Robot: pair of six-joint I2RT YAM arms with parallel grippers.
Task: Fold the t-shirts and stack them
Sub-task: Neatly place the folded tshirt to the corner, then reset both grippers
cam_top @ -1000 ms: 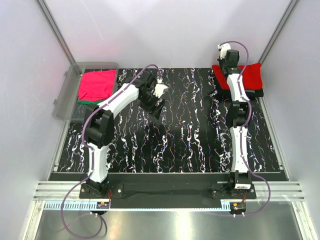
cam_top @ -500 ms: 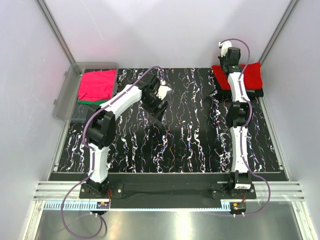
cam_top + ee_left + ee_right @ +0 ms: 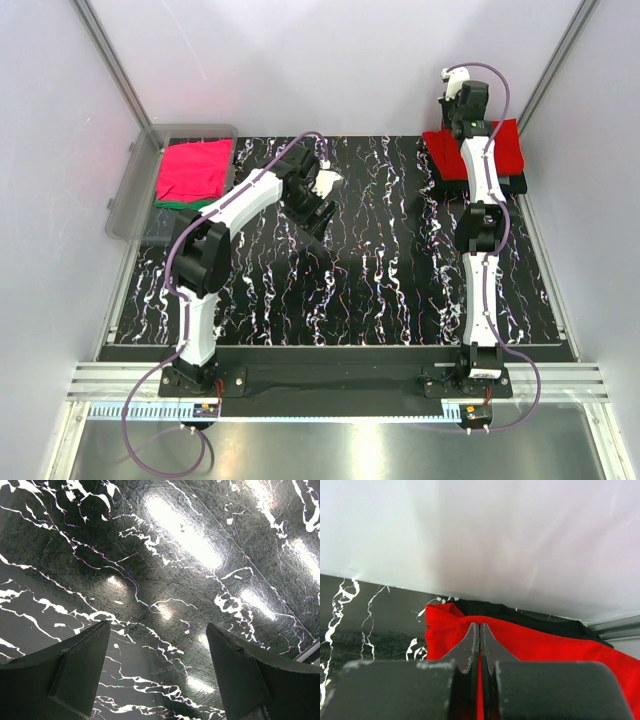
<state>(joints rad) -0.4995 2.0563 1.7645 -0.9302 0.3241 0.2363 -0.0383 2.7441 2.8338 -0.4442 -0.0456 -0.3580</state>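
Top external view gives you 1 clear plastic bin (image 3: 128, 190) at the far left of the black table veined with white (image 3: 380, 280). Inside it lies a folded magenta-pink t-shirt (image 3: 193, 168), a neat rectangle. It rests on a green t-shirt (image 3: 198, 204), of which you see only a thin strip along the near edge.

At the far right corner of the table, outside any container, a bright red t-shirt (image 3: 503, 150) lies folded on top of a black t-shirt (image 3: 516, 186). The black one peeks out along the near and right sides. In the right wrist view the red cloth is smooth with a soft rounded corner, and the black cloth shows behind it against the white back wall.

Your right gripper (image 3: 479, 626) hangs over the far edge of that red shirt. Its 2 fingers are pressed together tip to tip, and red cloth shows between them.

Your left gripper (image 3: 157, 625) is over bare table near the middle of the far half, well apart from both piles. Its 2 dark fingers (image 3: 80, 660) are spread wide, and only the glossy marbled surface shows between them.
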